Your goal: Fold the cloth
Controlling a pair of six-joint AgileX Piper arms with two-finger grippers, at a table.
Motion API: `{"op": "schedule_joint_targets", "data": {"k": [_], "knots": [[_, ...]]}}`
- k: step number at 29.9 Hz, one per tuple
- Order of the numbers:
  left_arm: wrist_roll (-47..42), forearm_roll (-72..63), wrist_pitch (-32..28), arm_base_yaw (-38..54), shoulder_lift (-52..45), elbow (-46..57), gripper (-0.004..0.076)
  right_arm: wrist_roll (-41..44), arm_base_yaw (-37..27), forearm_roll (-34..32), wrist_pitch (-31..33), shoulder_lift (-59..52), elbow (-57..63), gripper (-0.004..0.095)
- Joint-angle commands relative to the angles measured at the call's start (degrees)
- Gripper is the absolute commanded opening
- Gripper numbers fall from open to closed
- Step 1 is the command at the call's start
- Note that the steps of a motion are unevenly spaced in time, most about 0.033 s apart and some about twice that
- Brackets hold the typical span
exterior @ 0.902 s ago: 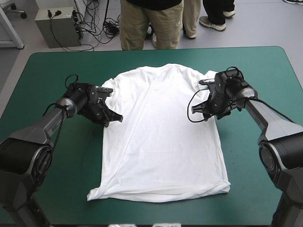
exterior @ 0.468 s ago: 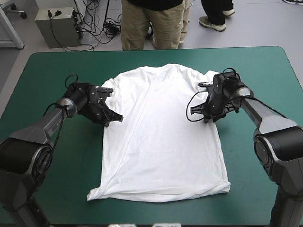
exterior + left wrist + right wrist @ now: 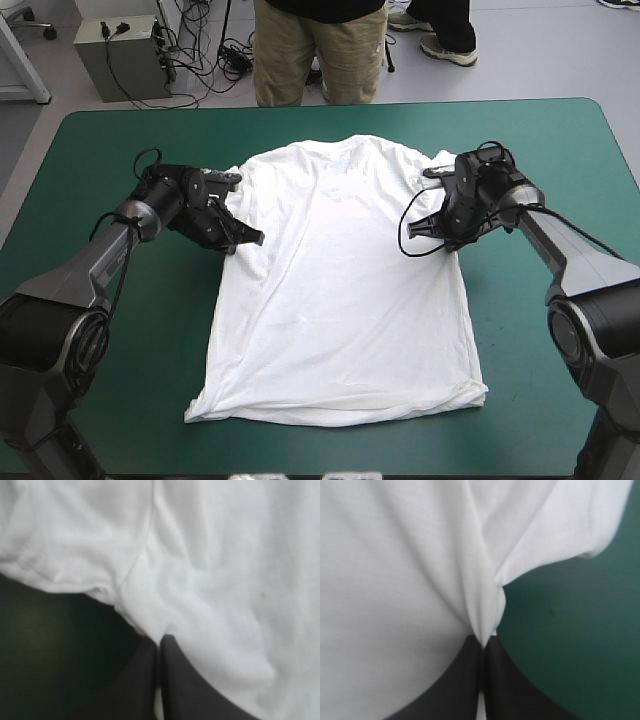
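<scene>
Two pinches hold the spread T-shirt (image 3: 340,290): left gripper (image 3: 250,240) and right gripper (image 3: 440,245) each clamp a side edge, fabric bunched between all-but-closed jaws. Lifting both evenly should give a straight fold.

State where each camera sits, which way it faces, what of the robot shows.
High view: above and behind the robot, looking forward and down at the T-shirt spread on the teal-green table; left gripper and right gripper show.
Left wrist view: above the left gripper, looking along its shut fingers at a pinched shirt edge.
Right wrist view: likewise above the right gripper.
All share the T-shirt.
</scene>
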Motion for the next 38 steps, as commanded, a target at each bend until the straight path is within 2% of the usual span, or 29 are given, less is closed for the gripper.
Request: {"op": "schedule_joint_targets", "data": {"k": [1, 9, 14, 29, 34, 38], "knots": [[0.3, -0.9, 1.4, -0.3, -5.9, -5.9, -0.0009, 0.2, -0.1, -2.6, -1.3, -8.6, -1.5, -0.0017], [1.8, 0.4, 3.0, -0.3, -12.4, -15.8, -0.0009, 0.1, -0.1, -4.2, -2.2, -19.1, -4.1, -0.0017], [1.8, 1.4, 2.5, -0.3, -17.1, -19.4, -0.0009, -0.1, -0.1, -4.2, -1.6, -23.1, -11.1, -0.0017], [2.0, 1.2, -1.1, -0.3, -24.5, -29.0, -0.0009, -0.9, -0.1, -3.4, 2.6, -25.0, -29.0, -0.0017], [2.0, 1.2, -2.8, -0.3, -24.2, -29.3, -0.0009, -1.2, -0.1, -3.4, 1.7, -24.8, -29.1, -0.0017], [2.0, 1.2, -5.8, -0.3, -23.1, -29.0, -0.0009, -1.2, -0.1, -4.8, -2.8, -23.0, -28.7, -0.0017]]}}
